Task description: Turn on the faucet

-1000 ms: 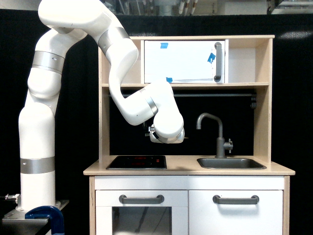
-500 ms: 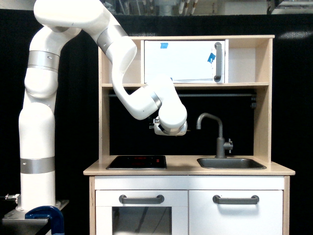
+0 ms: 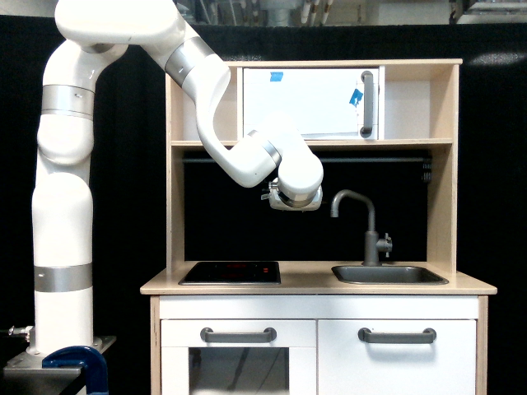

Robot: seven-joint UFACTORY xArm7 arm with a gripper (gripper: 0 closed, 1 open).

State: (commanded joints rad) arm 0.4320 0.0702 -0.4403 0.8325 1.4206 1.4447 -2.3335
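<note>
**White arm up high beside the tap**

A toy kitchen made of light wood stands in front of a black wall. The faucet (image 3: 367,224) is dark grey. It stands straight up at the back of the sink (image 3: 390,275), on the exterior view's right part of the table (image 3: 309,285). Its top bends over like a hook and points down toward the exterior view's left. A small knob sticks out low on its side.

The big white arm (image 3: 74,164) goes up from its base on the exterior view's left, bends over, and comes into the kitchen under the shelf (image 3: 313,143). The gripper (image 3: 293,200) end hangs in the air, just to the exterior view's left of the tap's hooked tip. It is not touching the tap. It is high above the black stove top (image 3: 231,272). The jaws are hidden behind the round white wrist, so I cannot tell if they are wide or narrow.

Above the shelf is a white door (image 3: 311,103) with bits of blue tape and a grey handle. Under the table are two white doors with grey bar handles. A blue clamp (image 3: 78,364) sits at the arm's base.
</note>
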